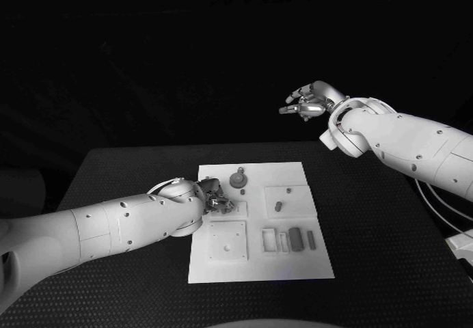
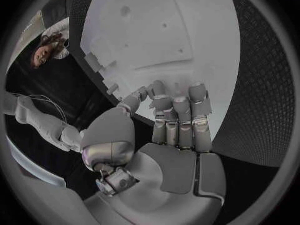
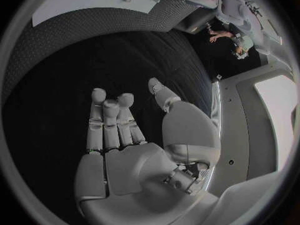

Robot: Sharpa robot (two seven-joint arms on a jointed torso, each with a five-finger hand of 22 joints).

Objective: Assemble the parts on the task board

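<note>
The left hand [image 1: 215,197] is low over the white board [image 1: 296,263], its fingers [image 2: 181,116] bent and close together with nothing between them and the thumb tip close to the index fingertip. Just beyond its fingertips on the board lies a round part [image 1: 238,180], and beside the fingers toward the board's other edge a small oblong part [image 1: 279,205] rests on a raised square. Nearer the robot, a row of slim parts [image 1: 294,239] lies beside a square plate [image 1: 227,240]. Farthest off, the right hand [image 1: 309,101] hangs high above the table's back edge, well apart from the board, fingers loosely curled and holding nothing.
</note>
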